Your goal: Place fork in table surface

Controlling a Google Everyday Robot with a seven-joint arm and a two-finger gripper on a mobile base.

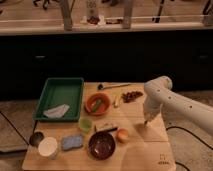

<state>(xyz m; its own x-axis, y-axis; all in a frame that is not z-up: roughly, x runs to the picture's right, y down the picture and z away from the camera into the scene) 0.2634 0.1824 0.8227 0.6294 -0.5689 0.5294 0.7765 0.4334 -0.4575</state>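
Pointing straight down, gripper (146, 122) sits close over table surface (150, 149), right of dark bowl (102, 145); fork not discernible, grasp state untellable.

Tray (59, 80) left on table surface (142, 152); gripper (146, 123) low over its right side.

Robot test area in an office-like building.
The table surface (145, 150) is set on bare floor (10, 131) below a dark wall (100, 55), chair legs (44, 3) seen above; the gripper (146, 122) is held over its right side, as viewed.
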